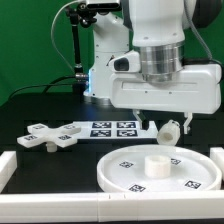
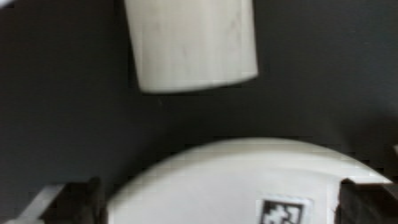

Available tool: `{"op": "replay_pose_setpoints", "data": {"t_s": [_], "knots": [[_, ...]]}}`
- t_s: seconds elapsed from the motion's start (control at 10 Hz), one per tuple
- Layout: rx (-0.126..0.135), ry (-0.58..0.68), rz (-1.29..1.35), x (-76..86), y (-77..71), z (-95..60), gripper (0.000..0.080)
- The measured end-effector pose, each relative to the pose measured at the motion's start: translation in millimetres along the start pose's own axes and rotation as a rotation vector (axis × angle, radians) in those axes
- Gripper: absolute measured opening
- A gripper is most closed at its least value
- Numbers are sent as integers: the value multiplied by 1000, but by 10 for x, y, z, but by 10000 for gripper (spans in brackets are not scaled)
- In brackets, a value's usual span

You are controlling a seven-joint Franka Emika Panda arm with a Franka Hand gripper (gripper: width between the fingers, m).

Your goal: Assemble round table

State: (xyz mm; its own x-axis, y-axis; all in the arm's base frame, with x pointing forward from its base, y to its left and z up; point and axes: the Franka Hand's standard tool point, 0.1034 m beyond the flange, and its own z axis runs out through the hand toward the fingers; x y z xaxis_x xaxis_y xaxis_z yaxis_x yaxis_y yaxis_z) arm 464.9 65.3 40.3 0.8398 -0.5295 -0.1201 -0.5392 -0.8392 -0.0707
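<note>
Black matte table (image 1: 30, 112) before a green backdrop, white arm rising behind. Hanging low over it, claw (image 1: 168, 121): fingers spread, pinching nothing, to judge by both views.

Just beyond and below the claw, leg (image 1: 170, 131): a short, smooth white plastic cylinder, lying tilted on the table rather than standing, apart from both fingers. Judged the target of the present step, hence the wide spread, with room enough to straddle the round body. In the wrist view, same leg (image 2: 196, 45) seen lengthwise, no tag visible on that face, clear of the disc's edge.

Below the claw and nearer the exterior camera, disc (image 1: 160, 180): large, flat, rimmed, glossy white, dotted with black-and-white square tags, lying socket-up. Centre socket (image 1: 157, 164) raised as a low collar, empty, probably left facing up to take the leg from above. Same disc (image 2: 249, 175) curving across the wrist view, one tag (image 2: 285, 212) in sight.

Well off toward the exterior view's left of the claw, foot (image 1: 50, 137): cross-shaped, flat-armed, tagged, untouched. Between foot and claw, marker board (image 1: 112, 128), thin and flat.

Nothing joined yet. Likely next: close on the leg, stand it upright, seat it in the socket. Risk: the smooth cylinder rolling away under a glancing pinch.
</note>
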Motion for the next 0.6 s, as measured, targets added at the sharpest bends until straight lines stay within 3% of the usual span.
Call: {"op": "replay_pose_setpoints", "data": {"t_s": [0.2,0.6], "knots": [[-7,-3,-51,-40,74,126,648],[-37,-167,-83,-49,142,123,648]]}}
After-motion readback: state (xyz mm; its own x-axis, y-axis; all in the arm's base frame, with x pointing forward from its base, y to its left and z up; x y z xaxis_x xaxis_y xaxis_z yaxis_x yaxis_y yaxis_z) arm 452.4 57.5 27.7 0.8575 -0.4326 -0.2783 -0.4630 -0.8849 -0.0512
